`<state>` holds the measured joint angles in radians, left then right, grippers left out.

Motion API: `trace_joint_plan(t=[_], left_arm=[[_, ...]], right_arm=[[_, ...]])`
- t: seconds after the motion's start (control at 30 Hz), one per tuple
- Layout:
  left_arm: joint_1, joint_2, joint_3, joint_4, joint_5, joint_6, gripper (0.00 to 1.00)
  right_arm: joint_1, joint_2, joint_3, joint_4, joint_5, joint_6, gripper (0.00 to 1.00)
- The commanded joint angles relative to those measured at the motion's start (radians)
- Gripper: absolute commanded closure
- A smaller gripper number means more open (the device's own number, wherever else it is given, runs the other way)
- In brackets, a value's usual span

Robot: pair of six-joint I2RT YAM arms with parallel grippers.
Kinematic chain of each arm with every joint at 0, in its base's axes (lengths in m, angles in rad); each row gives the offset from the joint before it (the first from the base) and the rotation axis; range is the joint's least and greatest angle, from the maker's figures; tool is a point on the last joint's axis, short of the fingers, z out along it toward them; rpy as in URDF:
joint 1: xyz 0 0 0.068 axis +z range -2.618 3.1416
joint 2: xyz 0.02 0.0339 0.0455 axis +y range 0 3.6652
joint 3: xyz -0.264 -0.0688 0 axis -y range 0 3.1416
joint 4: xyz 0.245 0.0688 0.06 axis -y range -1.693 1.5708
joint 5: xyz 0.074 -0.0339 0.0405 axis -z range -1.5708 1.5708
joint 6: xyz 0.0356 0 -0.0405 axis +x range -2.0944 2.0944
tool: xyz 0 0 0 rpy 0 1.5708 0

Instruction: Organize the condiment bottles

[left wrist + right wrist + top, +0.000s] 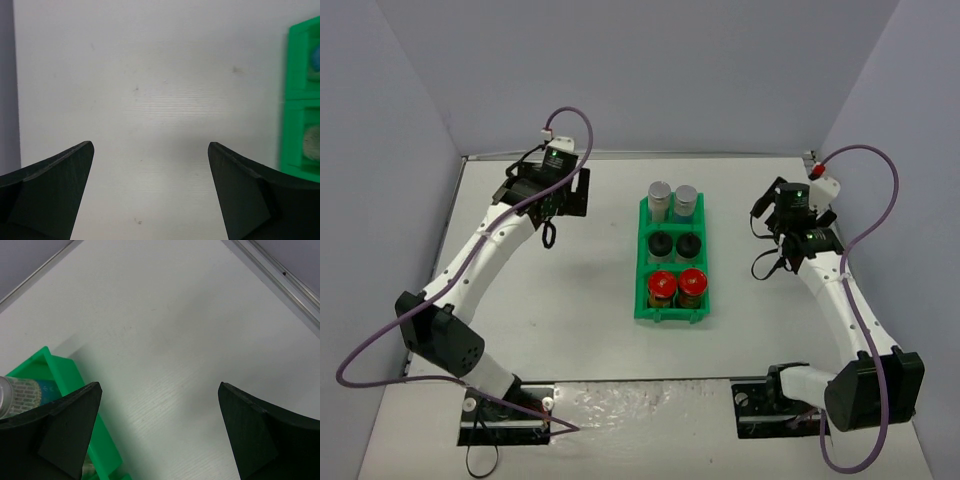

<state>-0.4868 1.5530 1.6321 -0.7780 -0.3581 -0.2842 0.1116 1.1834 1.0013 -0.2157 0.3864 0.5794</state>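
2 hands splayed wide, empty

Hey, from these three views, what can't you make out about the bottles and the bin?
- Top view: labels on the silver-capped bottles too small to read.
- Top view: black-capped bottles show caps and only part of their bodies.
- Left wrist view: bin cut by the right edge, contents blurred.
- Right wrist view: one silver-capped bottle cut by the left edge, partly behind a finger of the right gripper.
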Motion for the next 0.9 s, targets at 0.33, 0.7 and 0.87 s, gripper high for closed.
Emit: trace_joint_plan(t=[0.33, 0.7, 0.87], left_arm=[[0.041, -0.087, -0.114, 0.06, -0.016, -0.06, 0.03], [0.062, -0.087, -0.103, 0.074, 0.032, -0.059, 0.03], [0.063, -0.068, -0.082, 0.084, 0.045, -0.06, 0.03]], right_arm=[[0.031, 0.106, 0.233, 0.082, -0.049, -0.107, 0.0], [0.053, 0.053, 0.248, 0.083, -0.049, -0.158, 0.0], [0.053, 0.022, 0.228, 0.084, -0.057, -0.166, 0.0]])
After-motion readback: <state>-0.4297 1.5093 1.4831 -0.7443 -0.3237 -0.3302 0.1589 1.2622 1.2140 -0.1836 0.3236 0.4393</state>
